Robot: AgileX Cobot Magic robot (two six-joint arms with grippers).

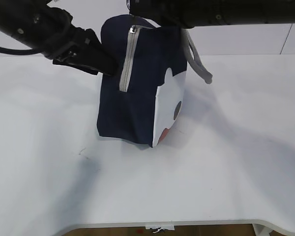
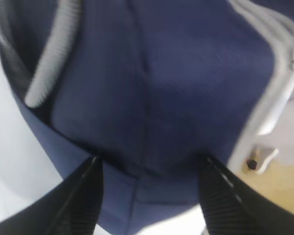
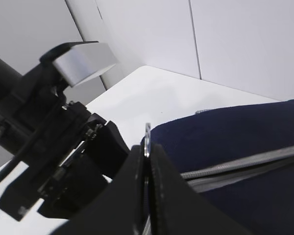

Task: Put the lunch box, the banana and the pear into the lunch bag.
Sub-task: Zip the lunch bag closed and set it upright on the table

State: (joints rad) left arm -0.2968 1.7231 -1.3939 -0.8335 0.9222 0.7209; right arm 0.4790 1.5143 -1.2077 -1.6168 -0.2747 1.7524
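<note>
The lunch bag [image 1: 137,93] stands upright on the white table [image 1: 226,162], its navy side facing the exterior camera, its white panel [image 1: 169,105] with a dark dot to the right, and its grey webbing handle [image 1: 199,64] hanging off the far right edge. The grey zipper [image 1: 127,61] runs down the upper left of the bag and appears closed along its visible length. My left gripper [image 2: 149,171] is at the bag's upper left side: my two black fingers [image 2: 83,200] are spread apart, with navy fabric filling the gap between them; I cannot tell whether either pad touches the cloth. My right gripper [image 3: 147,161] is at the top of the bag, fingers pressed together and pinching the thin metal ring pull [image 3: 147,139] that stands upright between the tips. The lunch box, banana and pear do not show in any view.
</note>
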